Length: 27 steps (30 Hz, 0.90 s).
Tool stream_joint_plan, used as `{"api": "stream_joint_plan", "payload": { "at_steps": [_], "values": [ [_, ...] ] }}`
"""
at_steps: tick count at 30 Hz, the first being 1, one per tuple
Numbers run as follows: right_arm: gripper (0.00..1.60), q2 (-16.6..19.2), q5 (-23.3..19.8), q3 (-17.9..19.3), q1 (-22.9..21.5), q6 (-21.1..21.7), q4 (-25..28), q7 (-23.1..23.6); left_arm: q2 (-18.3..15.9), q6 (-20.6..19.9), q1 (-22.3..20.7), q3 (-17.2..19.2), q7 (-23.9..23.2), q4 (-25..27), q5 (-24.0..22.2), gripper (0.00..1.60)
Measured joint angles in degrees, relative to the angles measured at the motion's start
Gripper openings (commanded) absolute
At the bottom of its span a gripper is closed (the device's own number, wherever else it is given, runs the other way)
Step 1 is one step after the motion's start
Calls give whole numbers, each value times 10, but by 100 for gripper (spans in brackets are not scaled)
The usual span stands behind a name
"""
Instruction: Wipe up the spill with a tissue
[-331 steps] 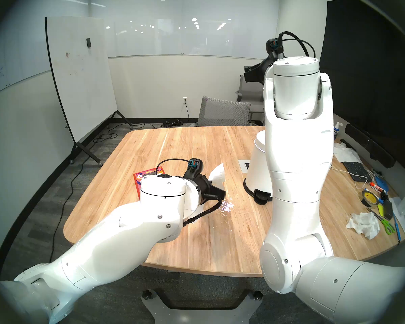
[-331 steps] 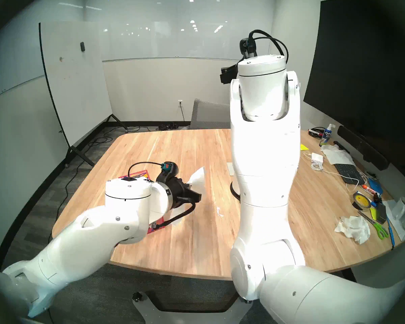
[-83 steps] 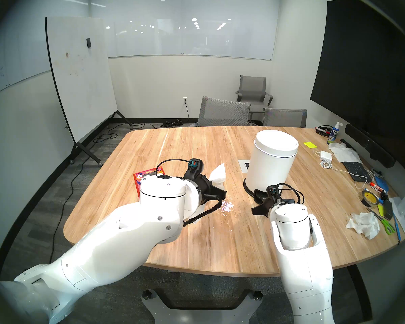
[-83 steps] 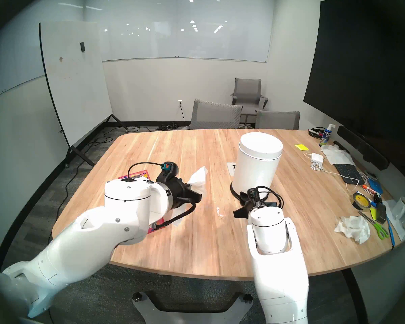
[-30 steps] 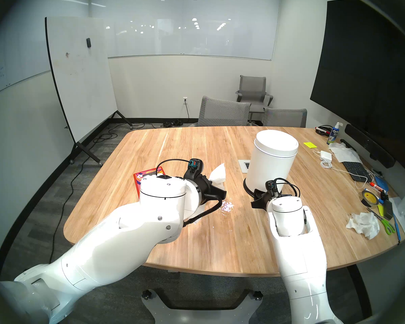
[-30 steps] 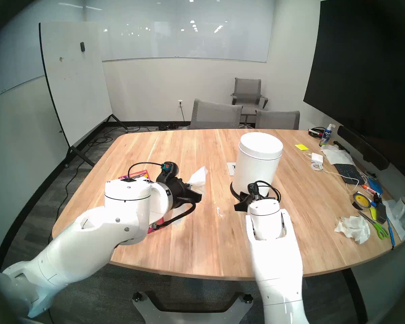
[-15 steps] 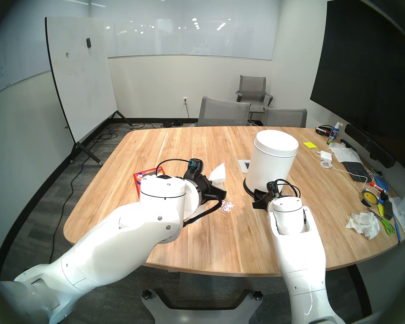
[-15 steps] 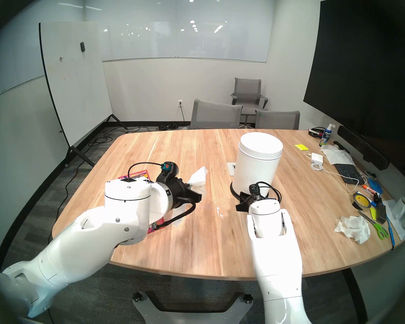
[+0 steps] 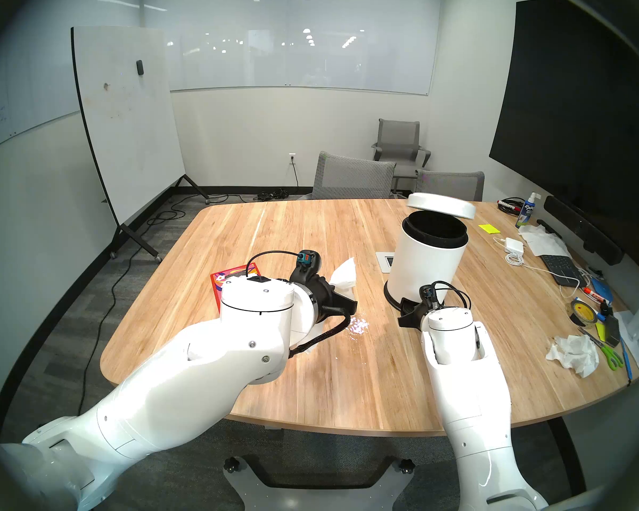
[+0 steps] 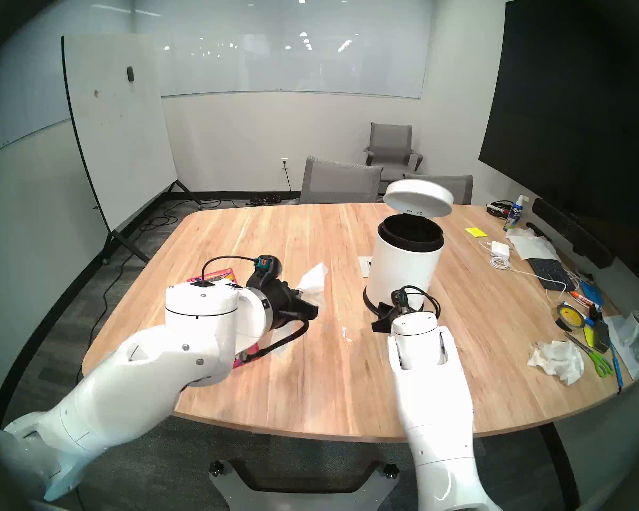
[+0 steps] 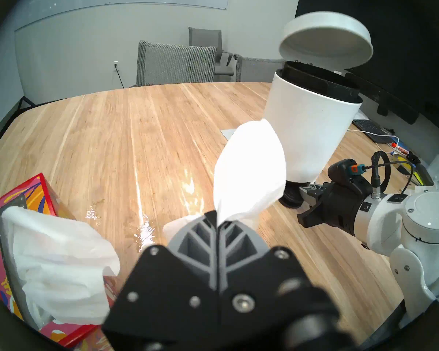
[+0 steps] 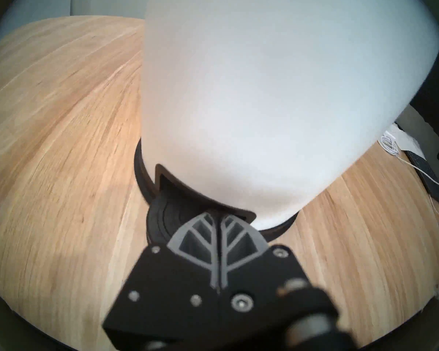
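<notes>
Left wrist view shows the left gripper [image 11: 217, 225] pinched tight on the thin white paper tissue [image 11: 249, 175], held above the wooden table [image 11: 142, 140]. The glossy clear spill [image 11: 188, 191] lies on the wood just ahead of it, seemingly not yet wiped up, so the wiping looks unfinished. The right gripper [image 12: 217, 220], fingers together and empty, presses the black pedal [image 12: 167, 221] of the white cylindrical bin [image 9: 427, 263]. A second ago the round white lid [image 9: 441, 206] was down; now it stands raised.

White pedal bin [image 9: 425, 267] lid [image 9: 441, 205] raised; red tissue box [image 11: 23, 198]; crumpled wad [image 9: 574, 353].
</notes>
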<state>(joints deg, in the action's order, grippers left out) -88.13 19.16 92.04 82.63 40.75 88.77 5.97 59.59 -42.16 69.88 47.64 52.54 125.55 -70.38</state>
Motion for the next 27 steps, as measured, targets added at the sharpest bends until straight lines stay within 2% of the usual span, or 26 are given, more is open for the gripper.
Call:
{"api": "stream_joint_plan", "payload": {
  "at_steps": [27],
  "values": [
    [0,-3,2,-2,-11,-5,-17,-4,0,0,0,0,0,0,0,0]
  ]
}}
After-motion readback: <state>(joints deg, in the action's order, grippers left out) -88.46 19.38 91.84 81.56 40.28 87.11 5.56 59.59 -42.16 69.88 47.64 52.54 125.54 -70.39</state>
